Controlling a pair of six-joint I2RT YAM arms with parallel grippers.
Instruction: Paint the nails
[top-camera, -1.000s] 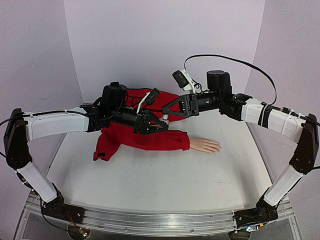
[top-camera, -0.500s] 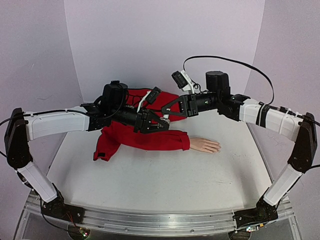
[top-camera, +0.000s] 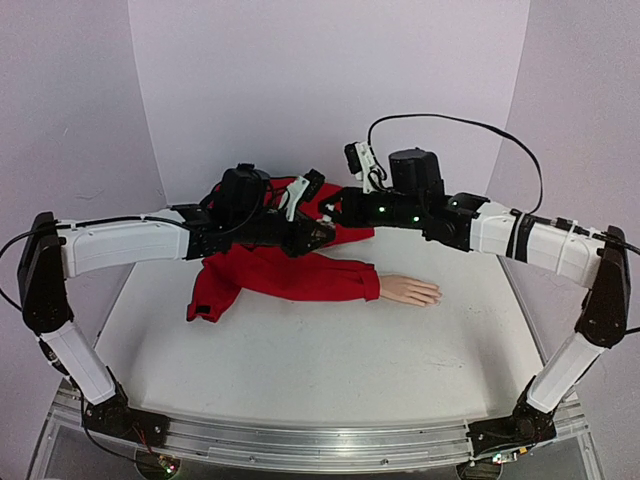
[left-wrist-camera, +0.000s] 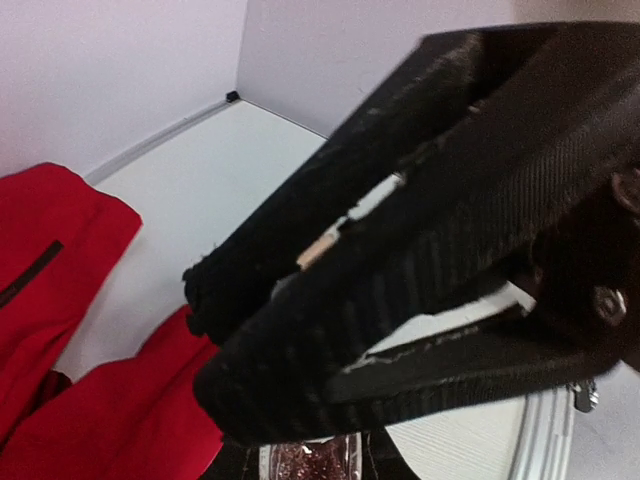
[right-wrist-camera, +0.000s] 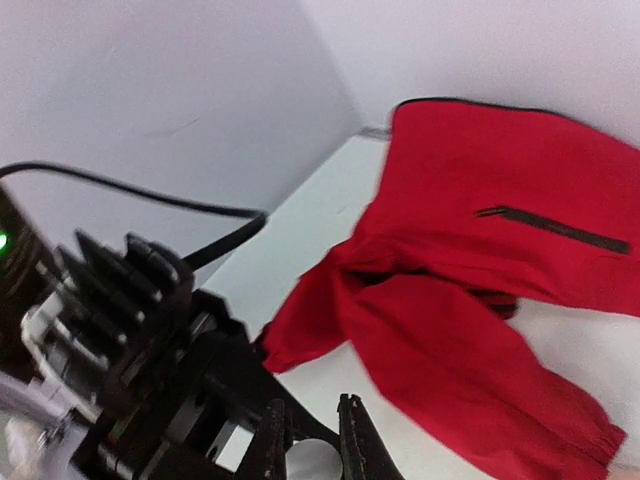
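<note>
Nails (top-camera: 435, 294) lie right of centre, and the 2 grippers are well apart from them.
You see the nails at the fingertips of the mannequin hand (top-camera: 408, 290), which rests flat on the white table (top-camera: 300, 350). Its red sleeve (top-camera: 300, 276) reaches toward the left. The left gripper (top-camera: 322, 233) and the right gripper (top-camera: 342, 208) meet close together above the red cloth in the upper centre. In the left wrist view, the left jaws are clenched on a small glittery jar (left-wrist-camera: 305, 462) at the bottom edge. The right fingers (right-wrist-camera: 352, 436) keep a narrow gap; you cannot tell if they grasp something.
</note>
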